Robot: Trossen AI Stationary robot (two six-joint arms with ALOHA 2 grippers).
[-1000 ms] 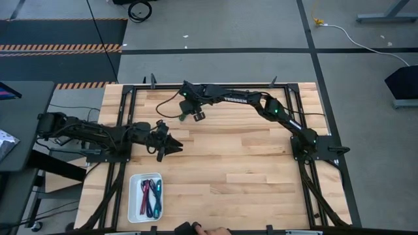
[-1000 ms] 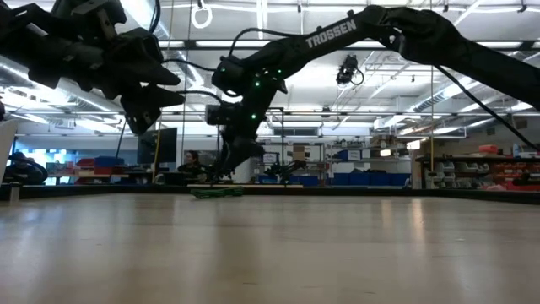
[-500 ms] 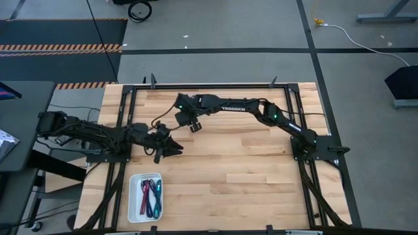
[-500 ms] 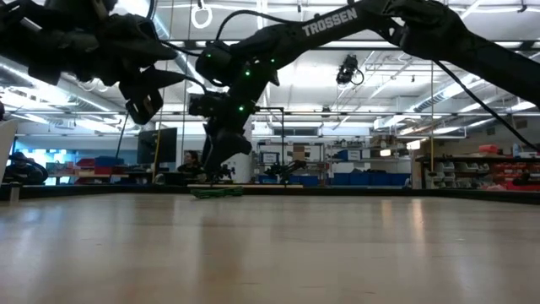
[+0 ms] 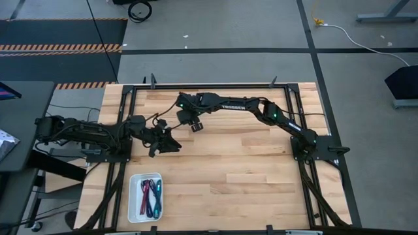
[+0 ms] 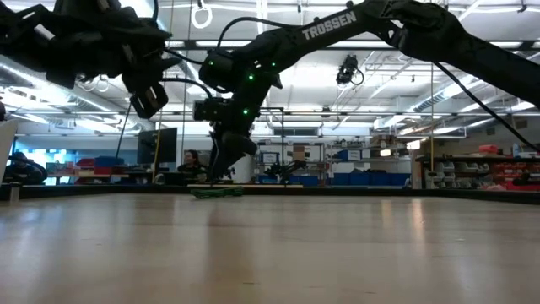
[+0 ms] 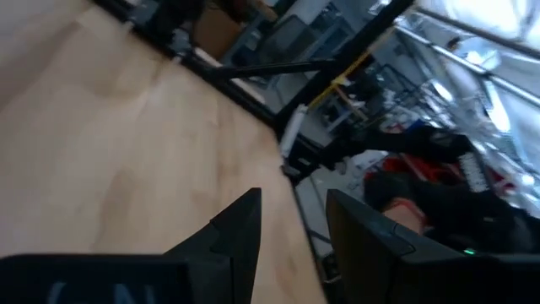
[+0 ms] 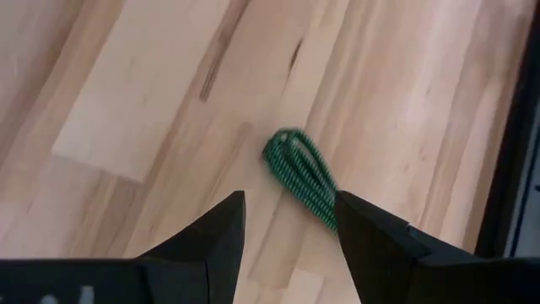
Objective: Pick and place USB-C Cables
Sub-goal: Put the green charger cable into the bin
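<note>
A green cable bundle lies flat on the wooden table near its far left part; it also shows in the low view. My right gripper is open and hovers just above it, fingers pointing down, one on either side of the bundle's near end, touching nothing; it also shows in the high view. My left gripper is open and empty, a little nearer and to the left, held above the table. Several other coloured cables lie in the white tray.
The white tray stands near the table's front left. A black metal frame runs along the table's left, far and right sides. Bare wood spreads over the middle and right. A person sits in the room beyond the table.
My right gripper has gone toward the table's near side and come down over the green cable, staying open. My left gripper has stayed nearly in place over the table and has risen in the low view.
</note>
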